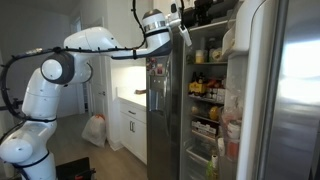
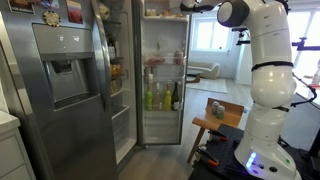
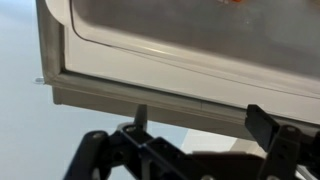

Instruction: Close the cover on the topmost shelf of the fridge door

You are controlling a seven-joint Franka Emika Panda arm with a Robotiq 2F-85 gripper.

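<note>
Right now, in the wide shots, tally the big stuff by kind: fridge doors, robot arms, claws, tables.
fridge doors: 2, the open fridge door and the dispenser door
robot arm: 1
claw: 1
wooden table: 1
total: 5

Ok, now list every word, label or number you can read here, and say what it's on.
No text can be read.
Bottle labels on the shelves: too small.
Magnets on the dark panel: blurred.
Cover in the wrist view: no print shows.
</note>
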